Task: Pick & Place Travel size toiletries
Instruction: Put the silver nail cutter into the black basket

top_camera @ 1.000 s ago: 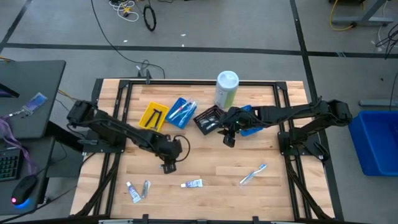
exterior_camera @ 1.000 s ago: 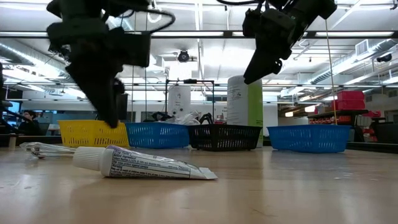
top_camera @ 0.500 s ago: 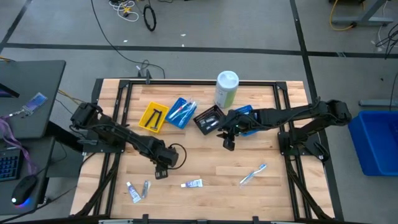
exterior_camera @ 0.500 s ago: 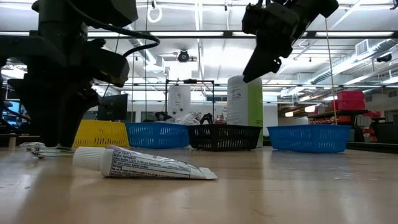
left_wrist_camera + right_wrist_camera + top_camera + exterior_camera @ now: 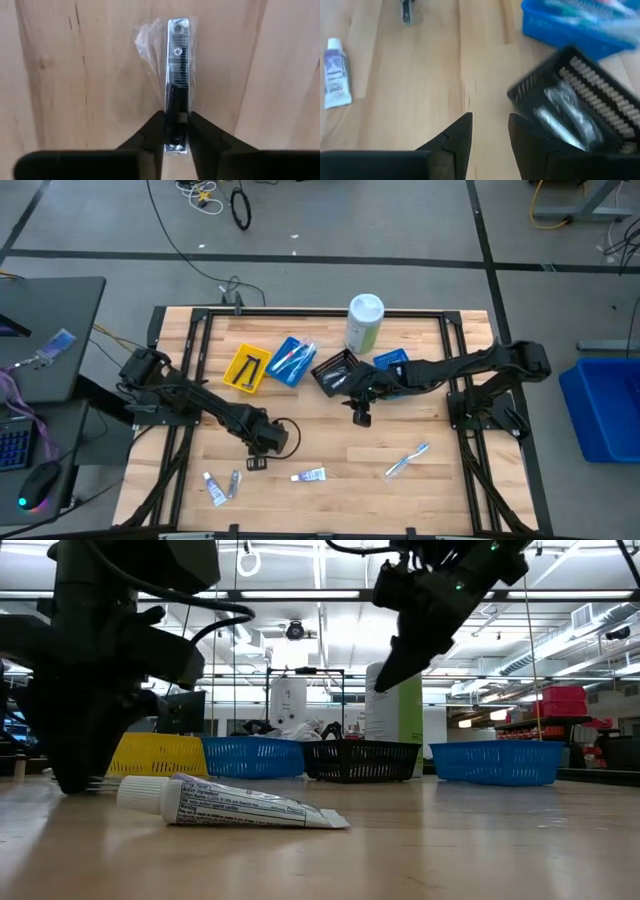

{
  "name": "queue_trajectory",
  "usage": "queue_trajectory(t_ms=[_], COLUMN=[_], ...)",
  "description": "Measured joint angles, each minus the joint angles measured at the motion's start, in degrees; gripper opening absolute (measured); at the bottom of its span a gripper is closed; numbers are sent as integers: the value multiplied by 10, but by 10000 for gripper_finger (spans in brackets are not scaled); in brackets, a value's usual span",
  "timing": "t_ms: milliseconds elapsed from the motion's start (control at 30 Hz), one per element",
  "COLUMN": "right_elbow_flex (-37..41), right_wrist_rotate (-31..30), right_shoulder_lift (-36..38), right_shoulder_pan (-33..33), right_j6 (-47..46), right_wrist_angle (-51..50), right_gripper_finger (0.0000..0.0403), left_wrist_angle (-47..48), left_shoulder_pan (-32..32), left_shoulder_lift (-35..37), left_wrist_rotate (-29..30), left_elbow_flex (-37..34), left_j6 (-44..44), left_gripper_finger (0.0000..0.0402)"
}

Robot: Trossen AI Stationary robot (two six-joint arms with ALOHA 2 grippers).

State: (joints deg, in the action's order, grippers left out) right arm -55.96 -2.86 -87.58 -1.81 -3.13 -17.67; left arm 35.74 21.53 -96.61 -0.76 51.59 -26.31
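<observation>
Left gripper [image 5: 254, 463] down at the wooden surface [image 5: 330, 440], near its front left part; in the left wrist view, fingers [image 5: 152, 131] closed to a narrow gap around one end of a wrapped metal nail clipper lying flat. From above, only a small dark shape under the gripper there, nail clipper itself not made out. From the low view, left arm a dark mass at the left, tips down on the wood, nail clipper hidden behind it.

Right gripper [image 5: 360, 416] raised over the middle of the surface, just in front of the black tray [image 5: 336, 370]; in the right wrist view [image 5: 490, 135], fingers narrowly apart, nothing between them, wrapped silvery items visible inside the black tray [image 5: 575, 95], which the high view shows only as pale specks.

Counted from above: four trays, namely one yellow [image 5: 246, 367], one blue [image 5: 291, 360] beside it, one black, another blue [image 5: 392, 366] partly under the right arm; one tall white-and-green canister [image 5: 363, 323] behind them. Loose on the front of the surface: one white toothpaste tube [image 5: 309, 475], two small items [image 5: 221, 484] at front left, touching or nearly so, one wrapped toothbrush [image 5: 407, 459] at front right. Low view: toothpaste tube [image 5: 228, 803] closest, cap to the left
</observation>
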Motion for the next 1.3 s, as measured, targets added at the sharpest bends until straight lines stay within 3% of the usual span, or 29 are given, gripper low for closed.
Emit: queue_trajectory(t_ms=[233, 500, 700, 867, 1067, 1300], right_elbow_flex=[0, 0, 0, 0, 0, 0], right_wrist_rotate=[1, 3, 54, 17, -30, -31], right_shoulder_lift=[-55, -116, -144, -164, -165, -165], right_shoulder_pan=[-16, -25, -25, -24, -21, -20], right_j6=[12, 3, -7, -9, 0, 16], right_wrist_angle=[124, 188, 235, 277, 293, 313], right_gripper_finger=[150, 216, 260, 270, 245, 198], left_wrist_angle=[-12, -88, -121, -166, -174, -172], left_shoulder_pan=[-15, -43, -82, -106, -119, -122], left_shoulder_lift=[0, 1, 1, 1, 1, 1], left_wrist_rotate=[135, 245, 260, 241, 230, 235], left_elbow_flex=[45, 76, 75, 75, 75, 75], left_j6=[56, 191, 223, 257, 288, 286], left_gripper_finger=[61, 74, 77, 74, 73, 73])
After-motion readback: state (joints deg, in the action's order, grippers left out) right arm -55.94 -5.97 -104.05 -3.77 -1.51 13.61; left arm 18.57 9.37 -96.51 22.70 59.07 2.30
